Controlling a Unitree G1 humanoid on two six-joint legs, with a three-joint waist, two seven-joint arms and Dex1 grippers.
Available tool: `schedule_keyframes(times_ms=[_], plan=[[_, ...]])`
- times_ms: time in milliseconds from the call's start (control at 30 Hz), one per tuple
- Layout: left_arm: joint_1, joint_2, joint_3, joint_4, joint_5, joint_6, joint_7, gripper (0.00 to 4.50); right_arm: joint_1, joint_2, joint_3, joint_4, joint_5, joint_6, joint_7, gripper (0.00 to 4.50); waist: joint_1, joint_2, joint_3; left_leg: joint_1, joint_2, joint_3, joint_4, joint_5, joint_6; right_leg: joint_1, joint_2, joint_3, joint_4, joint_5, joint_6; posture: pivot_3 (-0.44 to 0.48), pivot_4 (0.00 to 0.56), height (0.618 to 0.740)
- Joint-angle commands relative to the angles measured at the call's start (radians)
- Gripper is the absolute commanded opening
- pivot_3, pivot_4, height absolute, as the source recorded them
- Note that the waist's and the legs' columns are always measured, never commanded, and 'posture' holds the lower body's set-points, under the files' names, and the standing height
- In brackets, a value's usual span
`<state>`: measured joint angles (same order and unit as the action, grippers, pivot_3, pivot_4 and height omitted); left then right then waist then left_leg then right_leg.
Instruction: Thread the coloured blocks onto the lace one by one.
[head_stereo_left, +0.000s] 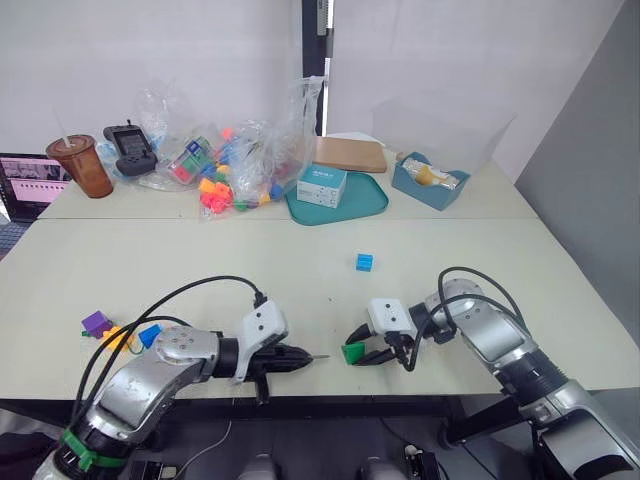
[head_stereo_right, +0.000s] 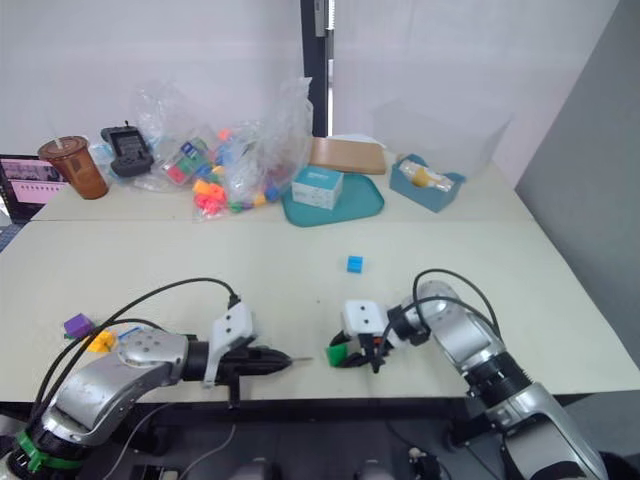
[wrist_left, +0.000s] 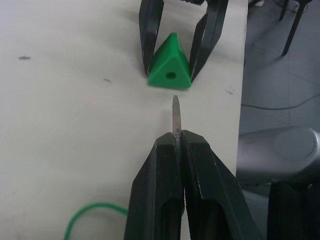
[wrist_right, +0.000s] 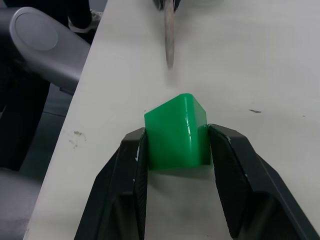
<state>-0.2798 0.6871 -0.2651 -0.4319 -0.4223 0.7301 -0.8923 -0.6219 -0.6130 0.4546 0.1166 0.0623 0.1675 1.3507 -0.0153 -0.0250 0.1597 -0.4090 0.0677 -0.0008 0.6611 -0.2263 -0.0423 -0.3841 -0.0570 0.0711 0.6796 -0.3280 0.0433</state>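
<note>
My left gripper (wrist_left: 176, 136) is shut on the stiff grey tip (wrist_left: 175, 112) of the lace near the table's front edge. The tip points at the hole in a green triangular block (wrist_left: 170, 67). A short gap separates tip and block. My right gripper (head_stereo_left: 360, 357) is shut on that green block (wrist_right: 177, 132), which rests on the table. A loop of the green cord (wrist_left: 92, 210) trails behind my left gripper. A light blue block (head_stereo_left: 365, 262) lies farther out on the table. Purple (head_stereo_left: 96, 323), orange-yellow (head_stereo_left: 117, 338) and blue (head_stereo_left: 150, 335) blocks sit together at the far left.
Along the back stand a heap of toy pieces in clear bags (head_stereo_left: 232, 165), a teal tray (head_stereo_left: 372, 205) with a white box, a blue container (head_stereo_left: 430, 182), a brown cup (head_stereo_left: 80, 166), a black device (head_stereo_left: 128, 148) and a laptop (head_stereo_left: 25, 185). The table's front edge (head_stereo_left: 330, 398) lies just below both grippers.
</note>
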Motion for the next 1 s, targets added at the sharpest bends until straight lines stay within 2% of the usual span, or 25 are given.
schedule_keyframes(times_ms=[33,233,700,1000], plan=[[-0.038,-0.021,-0.032,0.014,0.033,0.011,0.022,0.00,0.014,0.011,0.022,-0.019,-0.055,0.052,-0.047,1.32,-0.003,0.000,0.000,0.000,0.000,0.000,0.000,0.000,0.000,0.000,0.000,0.000,0.000,0.000,0.000,0.000,0.150,0.740],[-0.049,-0.033,-0.038,0.019,0.043,0.014,0.017,0.00,0.037,0.012,0.022,-0.052,-0.081,0.098,-0.087,1.32,-0.002,0.000,0.000,0.001,0.000,0.000,0.000,0.000,0.000,0.001,0.000,0.001,0.000,0.000,0.000,0.000,0.150,0.740],[-0.079,-0.054,-0.007,0.030,0.035,0.014,0.012,0.00,0.067,-0.011,0.024,-0.099,-0.085,0.117,-0.075,1.32,0.001,0.000,0.000,0.001,0.000,0.000,0.000,0.000,0.000,0.002,0.000,0.000,-0.001,0.000,0.000,0.000,0.150,0.740],[-0.093,-0.095,-0.046,0.036,0.046,0.013,0.023,0.00,0.072,-0.016,0.024,-0.109,-0.081,0.127,-0.073,1.32,0.002,0.000,0.000,0.001,0.000,0.000,0.000,0.000,0.000,0.002,0.000,0.000,-0.001,0.000,0.000,0.000,0.150,0.740]])
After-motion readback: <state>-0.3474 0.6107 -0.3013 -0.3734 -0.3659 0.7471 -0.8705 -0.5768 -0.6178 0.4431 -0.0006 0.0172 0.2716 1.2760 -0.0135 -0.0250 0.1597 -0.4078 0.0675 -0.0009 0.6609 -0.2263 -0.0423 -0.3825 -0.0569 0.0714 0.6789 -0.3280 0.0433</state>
